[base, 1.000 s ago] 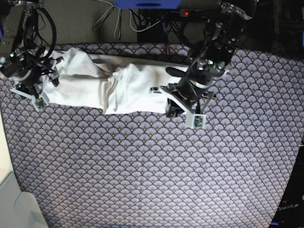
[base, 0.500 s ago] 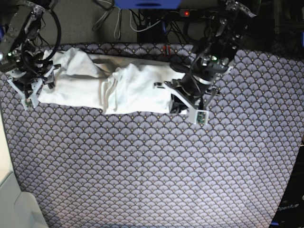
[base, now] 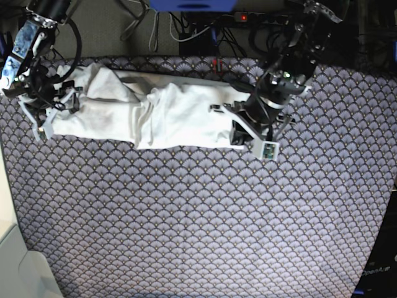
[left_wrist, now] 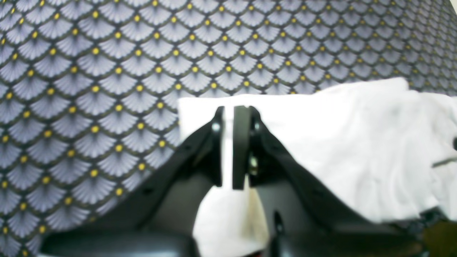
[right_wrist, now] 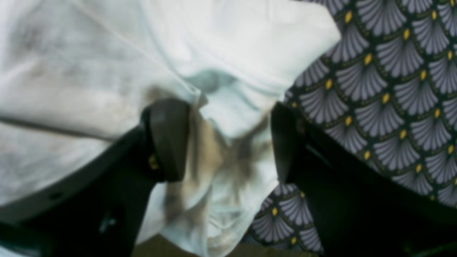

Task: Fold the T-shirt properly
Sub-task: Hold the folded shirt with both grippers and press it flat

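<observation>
The T-shirt (base: 155,115) is lying as a long wrinkled band across the far part of the bench (base: 205,217), on the purple scallop-patterned tablecloth (base: 186,205). The left end effector (left_wrist: 228,146) is hovering above the shirt's right end, jaws nearly together over white cloth. The right end effector (right_wrist: 228,139) is standing wide open, straddling bunched fabric at the shirt's left end.

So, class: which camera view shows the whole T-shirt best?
The base view: the T-shirt lies there end to end, a long wrinkled strip on the tablecloth. The left wrist view gives only part of it, by the left tool; the right wrist view shows a blurred bunch.
</observation>
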{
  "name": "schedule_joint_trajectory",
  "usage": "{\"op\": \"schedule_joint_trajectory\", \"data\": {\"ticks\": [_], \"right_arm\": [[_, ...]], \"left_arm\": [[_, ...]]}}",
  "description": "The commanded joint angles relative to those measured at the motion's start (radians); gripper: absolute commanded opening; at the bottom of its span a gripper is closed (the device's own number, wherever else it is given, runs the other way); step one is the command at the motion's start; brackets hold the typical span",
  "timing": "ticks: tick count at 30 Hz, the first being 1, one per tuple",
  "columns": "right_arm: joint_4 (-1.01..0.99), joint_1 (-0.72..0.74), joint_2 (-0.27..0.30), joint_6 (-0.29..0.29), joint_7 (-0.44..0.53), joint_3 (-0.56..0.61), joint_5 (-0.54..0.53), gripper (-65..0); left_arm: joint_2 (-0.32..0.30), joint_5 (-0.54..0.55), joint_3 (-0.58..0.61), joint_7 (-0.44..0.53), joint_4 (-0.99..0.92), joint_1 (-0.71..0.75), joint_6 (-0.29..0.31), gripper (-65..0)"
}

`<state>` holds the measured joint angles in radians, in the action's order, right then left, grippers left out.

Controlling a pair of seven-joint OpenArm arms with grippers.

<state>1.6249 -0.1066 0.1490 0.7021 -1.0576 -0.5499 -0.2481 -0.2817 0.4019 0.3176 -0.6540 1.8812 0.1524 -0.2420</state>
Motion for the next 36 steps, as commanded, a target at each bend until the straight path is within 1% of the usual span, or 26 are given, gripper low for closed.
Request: {"op": "schedule_joint_trajectory", "data": {"ticks": [1,4,7,13,16,19,29,31,33,36], "right_arm": [[0.016,0.009,0.013,-0.004,0.017,-0.006,-0.009,-27.6],[0.016,0.011,0.005,-0.004,0.014,-0.055,-0.010,-27.6],[0.007,0.029,0.001,-0.004,0.009,-0.077,-0.013,-27.6],[-0.062,0.029,-0.001,-0.004,0.007,-0.071,-0.013,-27.6],[-0.108,0.032,-0.018,-0.004,0.007,-0.069,-0.013,-27.6],[-0.134,0.035,-0.022,-0.004,0.007,-0.069,-0.013,-27.6],[-0.142,0.051,-0.022,-0.004,0.007,-0.074,-0.012,-27.5],[-0.140,0.055,-0.015,-0.004,0.007,-0.074,-0.009,-27.5],[-0.137,0.057,0.014,-0.004,0.007,-0.068,-0.009,-27.5],[-0.137,0.058,0.033,-0.004,0.007,-0.068,-0.007,-27.5]], "left_arm": [[-0.003,-0.004,-0.002,0.020,0.021,-0.007,0.002,-61.5],[-0.003,-0.004,-0.002,0.020,0.021,-0.007,0.002,-61.5],[-0.003,-0.004,-0.002,0.020,0.021,-0.009,0.002,-61.5],[0.002,-0.004,-0.002,0.020,0.018,-0.014,0.002,-61.5],[0.003,-0.004,-0.002,0.020,0.014,-0.017,0.002,-61.5],[0.003,-0.004,-0.002,0.020,0.014,-0.017,0.002,-61.5],[0.002,-0.004,-0.004,0.020,0.019,-0.017,0.002,-61.5],[0.002,-0.004,-0.004,0.020,0.019,-0.017,0.002,-61.5],[0.000,-0.004,-0.004,0.020,0.016,-0.017,0.002,-61.5],[0.000,-0.004,-0.004,0.020,0.016,-0.017,0.002,-61.5]]}}
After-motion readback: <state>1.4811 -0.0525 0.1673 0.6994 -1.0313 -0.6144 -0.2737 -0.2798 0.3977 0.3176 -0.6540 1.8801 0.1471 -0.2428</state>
